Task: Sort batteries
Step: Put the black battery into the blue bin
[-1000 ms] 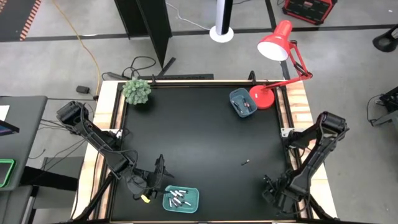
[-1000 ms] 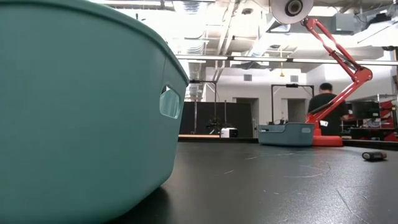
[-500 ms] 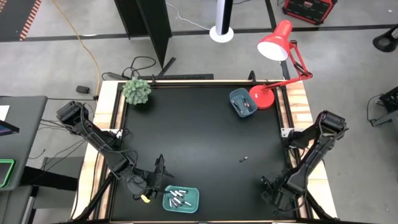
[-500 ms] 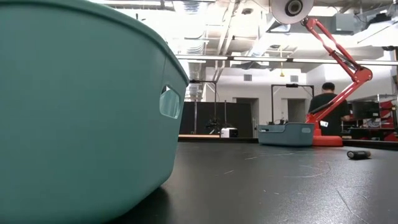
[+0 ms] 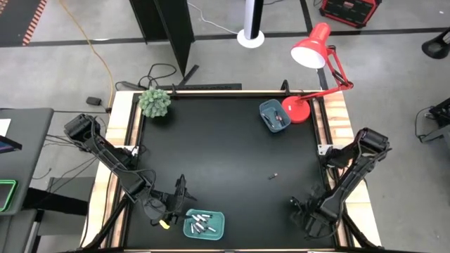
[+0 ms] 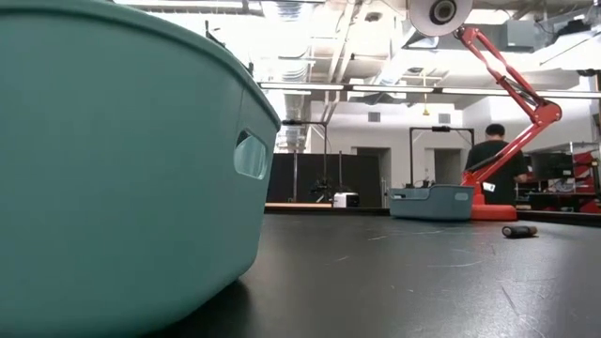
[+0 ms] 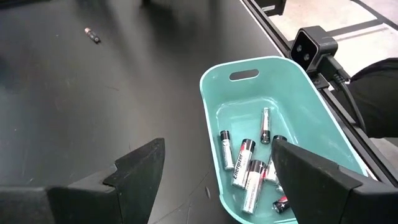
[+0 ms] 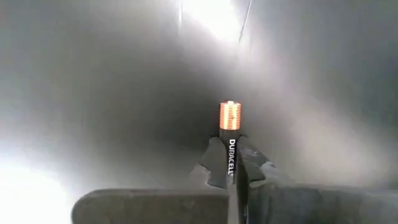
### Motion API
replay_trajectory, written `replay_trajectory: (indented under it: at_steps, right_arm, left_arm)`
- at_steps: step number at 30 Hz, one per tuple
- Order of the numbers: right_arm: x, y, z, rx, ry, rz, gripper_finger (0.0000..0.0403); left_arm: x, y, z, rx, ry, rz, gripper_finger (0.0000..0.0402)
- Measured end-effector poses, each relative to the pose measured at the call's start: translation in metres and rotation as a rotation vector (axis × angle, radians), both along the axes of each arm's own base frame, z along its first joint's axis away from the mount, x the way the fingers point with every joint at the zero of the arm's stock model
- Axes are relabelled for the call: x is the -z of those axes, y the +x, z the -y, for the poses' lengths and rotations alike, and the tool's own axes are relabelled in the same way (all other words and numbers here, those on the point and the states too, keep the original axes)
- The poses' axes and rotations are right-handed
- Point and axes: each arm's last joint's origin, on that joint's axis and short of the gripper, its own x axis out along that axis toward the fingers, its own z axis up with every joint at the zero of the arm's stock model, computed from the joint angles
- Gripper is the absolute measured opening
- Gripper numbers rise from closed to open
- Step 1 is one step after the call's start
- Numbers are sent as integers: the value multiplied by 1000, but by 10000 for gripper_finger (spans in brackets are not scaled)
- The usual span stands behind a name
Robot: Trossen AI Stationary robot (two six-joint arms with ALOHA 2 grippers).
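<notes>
- Overhead, the black bench point(image 5: 225, 154) fills the frame centre on a grey concrete floor; a red desk lamp point(image 5: 313, 53) and a blue tray point(image 5: 273, 115) sit at its upper right, a small green plant point(image 5: 155, 102) at its upper left.
- Low view: a person point(image 6: 490, 164) stands far back in the room, right of centre, behind the lamp arm.
- Change since the earlier frames: the loose battery point(image 5: 273, 176) on the open bench right of centre has shifted left and slightly up in the high view, and left in the low view; the teal tray point(image 5: 204, 224) has also shifted a little in the low view.
- Right gripper point(image 5: 304, 214), lower right of the high view, has edged left; its jaws are pinching a Duracell battery point(image 8: 230, 140), black body with a copper end pointing away from the wrist.
- Left gripper point(image 5: 181, 199), lower left, sits just beside the teal tray with jaws spread, holding nothing.
- The tray holds several silver-and-black batteries point(image 7: 247, 171) lying loosely together, some showing red marks.
</notes>
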Motion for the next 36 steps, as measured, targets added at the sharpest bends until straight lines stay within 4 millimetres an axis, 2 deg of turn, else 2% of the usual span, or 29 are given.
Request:
replay_trajectory:
  at_steps: [7, 11, 15, 19, 23, 29, 33, 36]
  right_arm:
    - [-19, 14, 4, -13, -198, 209, 3]
    - [-35, 33, 12, -41, -331, 310, 3]
    - [-57, 53, 15, -197, -498, 435, 3]
    - [-77, 66, 14, -406, -603, 457, 3]
    - [-95, 72, 24, -447, -622, 475, 3]
    - [-106, 92, 76, -166, -644, 453, 3]
    - [-104, 104, 135, 79, -688, 314, 3]
    - [-102, 106, 185, 258, -671, 159, 3]
  left_arm:
    - [0, 0, 0, 0, -1, 1, 292]
    - [0, 0, 0, 0, -1, 1, 292]
    - [0, 0, 0, 0, -1, 1, 292]
    - [0, 0, 0, 0, 0, 1, 292]
    - [0, 0, 0, 0, 0, 0, 292]
    - [0, 0, 0, 0, -2, 3, 292]
    - [-2, 1, 1, 0, -17, 19, 292]
    - [-2, 1, 1, 0, -19, 20, 292]
